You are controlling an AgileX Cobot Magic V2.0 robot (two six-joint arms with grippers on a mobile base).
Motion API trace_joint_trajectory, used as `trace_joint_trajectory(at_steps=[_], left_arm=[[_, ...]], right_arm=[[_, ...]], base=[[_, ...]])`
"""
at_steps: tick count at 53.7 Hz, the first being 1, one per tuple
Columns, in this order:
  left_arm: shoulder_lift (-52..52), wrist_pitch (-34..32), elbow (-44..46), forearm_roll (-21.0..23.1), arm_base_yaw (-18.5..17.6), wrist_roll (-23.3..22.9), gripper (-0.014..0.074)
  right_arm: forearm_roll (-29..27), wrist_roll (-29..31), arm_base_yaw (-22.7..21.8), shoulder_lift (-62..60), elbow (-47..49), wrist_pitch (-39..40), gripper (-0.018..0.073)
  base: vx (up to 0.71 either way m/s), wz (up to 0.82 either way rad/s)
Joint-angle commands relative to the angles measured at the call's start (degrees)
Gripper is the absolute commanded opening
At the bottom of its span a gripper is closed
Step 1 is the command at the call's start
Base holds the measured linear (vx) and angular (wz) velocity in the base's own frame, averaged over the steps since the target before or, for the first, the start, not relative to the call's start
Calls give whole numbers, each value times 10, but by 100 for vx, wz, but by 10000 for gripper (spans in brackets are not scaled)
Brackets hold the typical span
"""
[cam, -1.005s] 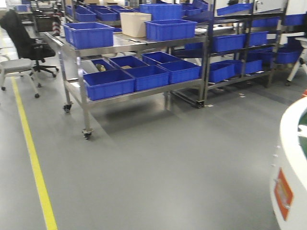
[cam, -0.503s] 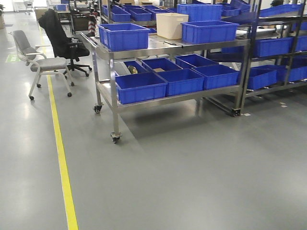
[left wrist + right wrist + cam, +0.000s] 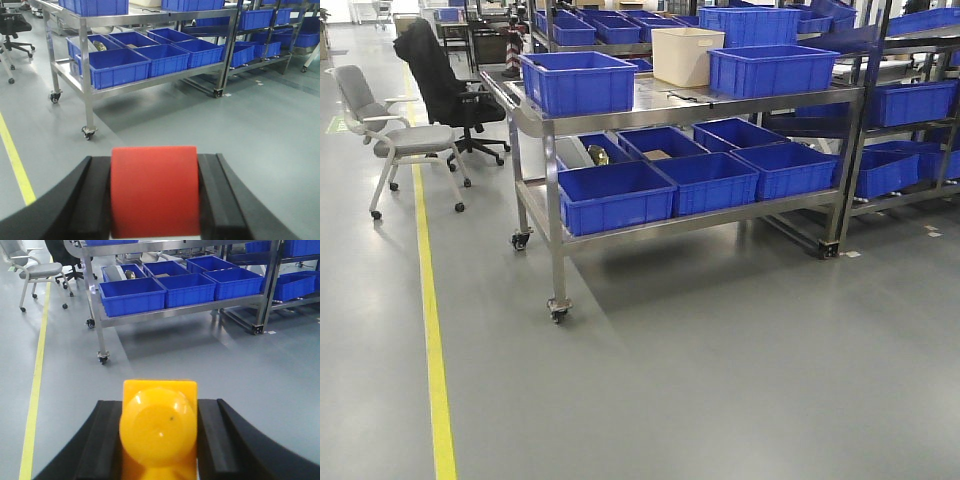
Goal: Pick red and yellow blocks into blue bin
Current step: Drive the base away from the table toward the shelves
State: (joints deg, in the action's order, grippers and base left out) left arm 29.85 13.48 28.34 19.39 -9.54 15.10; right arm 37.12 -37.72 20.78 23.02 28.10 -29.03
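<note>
The steel cart [image 3: 700, 108] of blue bins [image 3: 617, 212] now sits nearer and more central, so delivery looks close: left gripper [image 3: 154, 167] clamps the red cube [image 3: 154, 195], right gripper [image 3: 159, 412] clamps the yellow brick [image 3: 159, 432]

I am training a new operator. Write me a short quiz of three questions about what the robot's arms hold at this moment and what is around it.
1. True or false: the left gripper holds the red block.
2. What does the right gripper hold? A) nothing B) the yellow block C) the red block
3. Fill in: the floor line is ____ in colour.

Key: 1 true; 2 B; 3 yellow.
</note>
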Motion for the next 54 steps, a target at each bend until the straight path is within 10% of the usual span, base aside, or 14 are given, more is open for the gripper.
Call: trace_joint_trajectory(at_steps=[1, 54], left_arm=[[4, -44, 17, 9, -1, -2, 0], [4, -44, 17, 9, -1, -2, 1]], right_arm=[[22, 1, -1, 2, 17, 36, -10], [22, 1, -1, 2, 17, 36, -10]], base=[[47, -5], [54, -24]])
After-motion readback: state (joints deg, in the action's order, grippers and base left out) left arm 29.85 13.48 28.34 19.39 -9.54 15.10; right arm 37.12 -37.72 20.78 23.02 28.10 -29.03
